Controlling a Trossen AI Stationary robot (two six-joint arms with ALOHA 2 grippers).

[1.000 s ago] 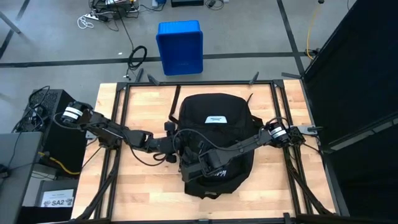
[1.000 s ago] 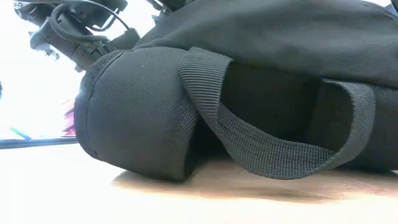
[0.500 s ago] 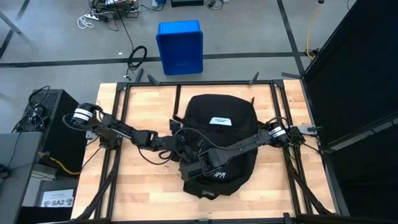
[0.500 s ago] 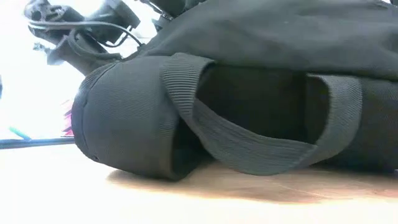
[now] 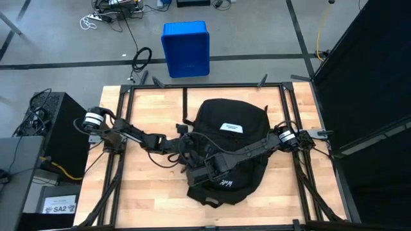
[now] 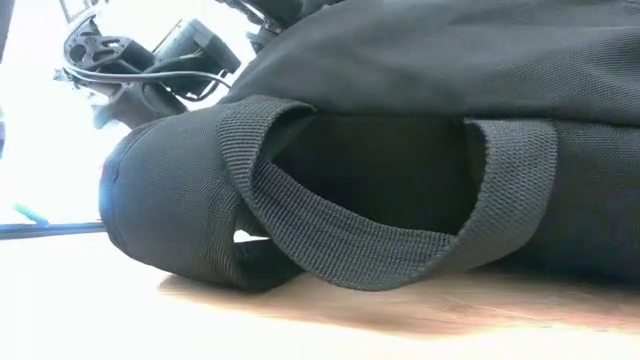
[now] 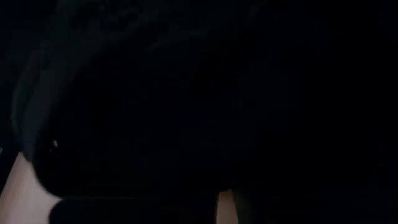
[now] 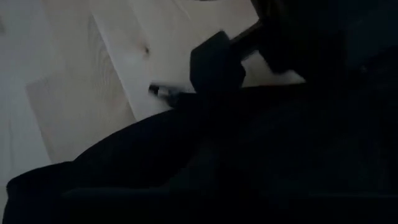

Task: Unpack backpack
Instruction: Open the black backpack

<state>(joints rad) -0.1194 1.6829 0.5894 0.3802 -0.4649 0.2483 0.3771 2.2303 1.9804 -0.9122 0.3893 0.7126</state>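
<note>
Backpack [image 5: 231, 151] lies flat near the middle of the wooden table [image 5: 148, 109], white label [image 5: 231, 128] facing up. Left gripper [image 5: 187, 149] sits at the pack's left edge, fingers closed tight; what they pinch cannot be told. Right gripper [image 5: 209, 172] rests over the pack's near-left part, fingers closed. Blue bin [image 5: 185, 49] stands on the floor beyond the table.

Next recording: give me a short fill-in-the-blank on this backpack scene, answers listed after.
1. The large black fabric backpack lies on the pale ____ table.
2. The rectangular label on the backpack is ____.
3. Beyond the table, on the grey floor, stands a ____ plastic bin.
4. Both the left gripper and the right gripper are at the ____.

Missing words: wooden; white; blue; backpack
</note>
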